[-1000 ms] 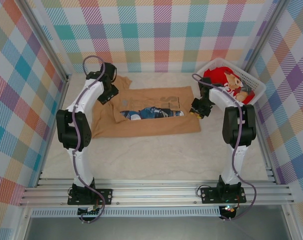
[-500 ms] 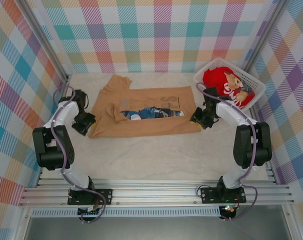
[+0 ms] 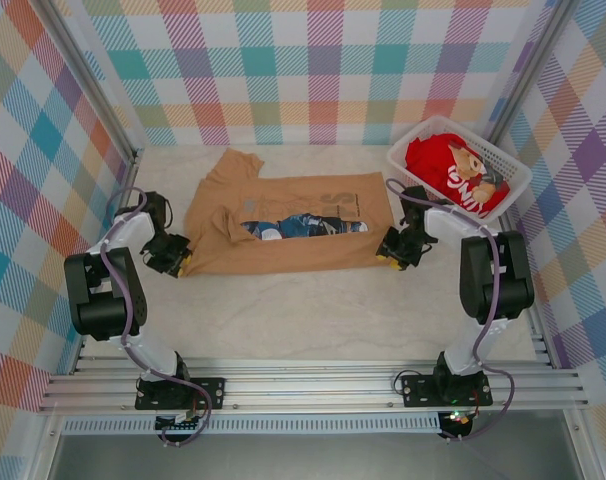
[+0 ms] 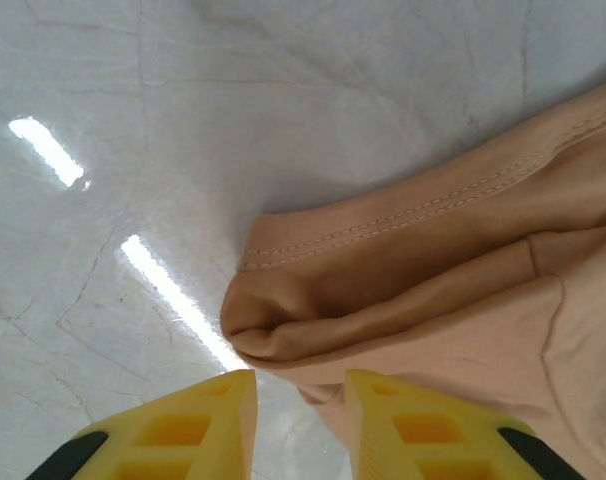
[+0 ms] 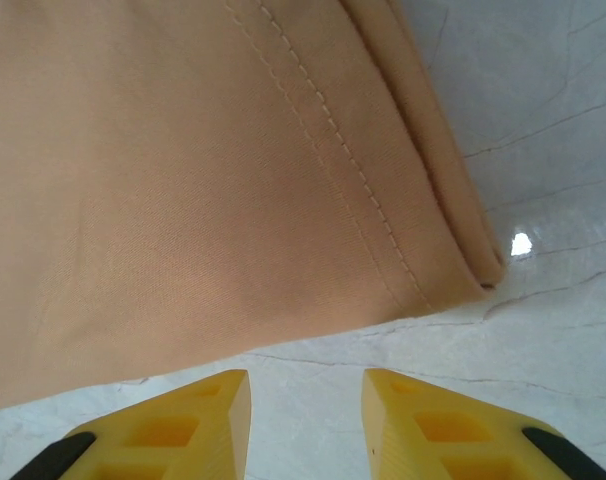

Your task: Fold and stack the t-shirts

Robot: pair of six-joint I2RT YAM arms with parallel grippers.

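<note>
A second ago the left pincer [image 3: 173, 258] was up by the far sleeve of the tan shirt [image 3: 283, 240]. Now it has come down low to the shirt's near left corner. The right pincer [image 3: 395, 250] has moved too, from the side of the shirt to its near right corner.

So the two arms now sit at the two near corners, one at each end. I think they are getting ready to grab the near edge and fold it over. That fold is not made yet. The tan shirt lies spread out on the table [image 3: 303, 320], with its blue picture showing in the middle. The red shirt [image 3: 438, 165] waits in the white basket [image 3: 515, 183] at the far right.

The left pincer's yellow fingers [image 4: 183, 435] have a small gap between them, smaller than a moment ago. The rolled corner of the shirt lies just in front, and a bit of cloth pokes into the gap. Bare table shows there too, so it is not pinching yet.

The right pincer's fingers [image 5: 173, 430] are a little apart. Only table shows between them — the shirt's hem is just ahead, not held.
</note>
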